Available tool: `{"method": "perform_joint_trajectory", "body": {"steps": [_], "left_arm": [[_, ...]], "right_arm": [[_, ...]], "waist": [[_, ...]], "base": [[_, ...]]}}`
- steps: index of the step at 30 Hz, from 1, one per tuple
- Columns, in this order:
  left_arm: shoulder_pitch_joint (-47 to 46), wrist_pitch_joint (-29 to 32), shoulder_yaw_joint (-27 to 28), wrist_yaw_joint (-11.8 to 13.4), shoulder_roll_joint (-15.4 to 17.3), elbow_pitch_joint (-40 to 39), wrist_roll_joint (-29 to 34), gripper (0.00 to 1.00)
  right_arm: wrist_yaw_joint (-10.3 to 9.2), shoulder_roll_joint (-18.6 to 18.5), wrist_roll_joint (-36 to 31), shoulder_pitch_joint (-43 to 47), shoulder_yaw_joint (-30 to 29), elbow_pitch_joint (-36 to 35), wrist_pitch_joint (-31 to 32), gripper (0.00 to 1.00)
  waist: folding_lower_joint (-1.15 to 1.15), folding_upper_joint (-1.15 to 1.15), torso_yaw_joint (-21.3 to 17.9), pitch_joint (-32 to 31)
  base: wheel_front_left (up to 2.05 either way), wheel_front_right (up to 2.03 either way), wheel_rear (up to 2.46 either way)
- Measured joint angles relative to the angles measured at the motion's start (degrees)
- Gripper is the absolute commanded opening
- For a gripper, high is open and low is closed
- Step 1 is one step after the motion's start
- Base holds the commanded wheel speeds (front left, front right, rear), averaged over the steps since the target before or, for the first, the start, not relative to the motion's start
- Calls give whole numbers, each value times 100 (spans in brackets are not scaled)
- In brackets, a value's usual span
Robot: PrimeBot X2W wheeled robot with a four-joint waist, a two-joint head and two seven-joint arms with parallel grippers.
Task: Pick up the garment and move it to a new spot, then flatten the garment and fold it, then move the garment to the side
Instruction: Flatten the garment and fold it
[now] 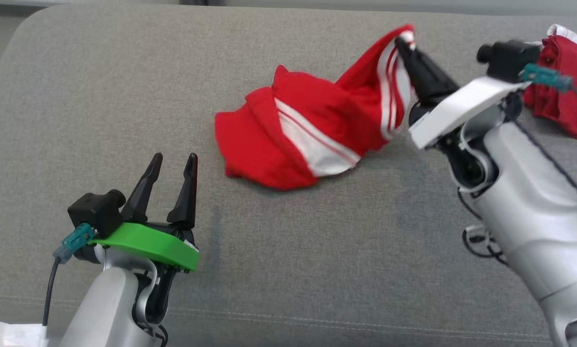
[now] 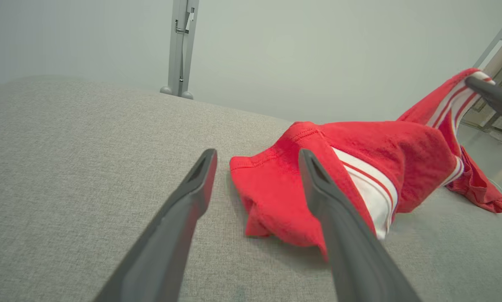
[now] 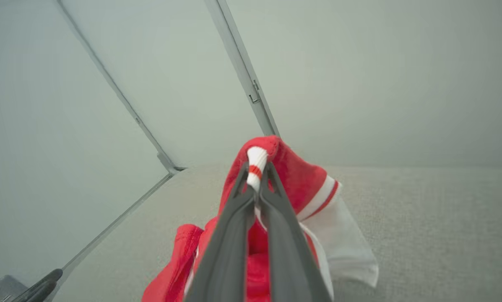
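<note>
**Red garment pinched at one striped corner, rest on cushion**

Grey fabric cushion (image 1: 100, 96) took up most of the frame. Red garment (image 1: 307, 140) with white stripes lay crumpled at centre, one striped corner raised toward the upper right. Another red cloth (image 1: 565, 82) sat at the far upper right. Right end effector (image 1: 404, 43) was clamped on the raised corner's hem. Left end effector (image 1: 174, 158) was at lower left, fingers apart, holding nothing. Judged light, soft, limp knit: likely to sag and bunch, not fragile. Best hold at hems or corners, with a second corner taken for spreading.
</note>
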Motion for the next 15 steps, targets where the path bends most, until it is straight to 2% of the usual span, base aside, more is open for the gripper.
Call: {"method": "perform_joint_trajectory", "body": {"steps": [3,8,12,15], "left_arm": [[27,0,-12,0,-29,20,1,100],[109,0,-65,0,-87,42,1,100],[143,0,-87,0,-93,46,2,100],[203,-1,-55,0,-96,24,2,100]], "right_arm": [[0,-179,-37,-462,-19,-82,-114,0],[0,-289,-187,-1046,332,-229,-186,0],[0,-270,-157,-1510,509,-635,-378,0],[1,-177,99,-1618,653,-929,-435,0]], "waist": [[0,0,-34,-99],[0,0,-68,-283],[0,0,-77,-418],[0,0,-86,-462]], "base": [[0,0,0],[0,0,0],[0,0,0],[0,0,0]]}}
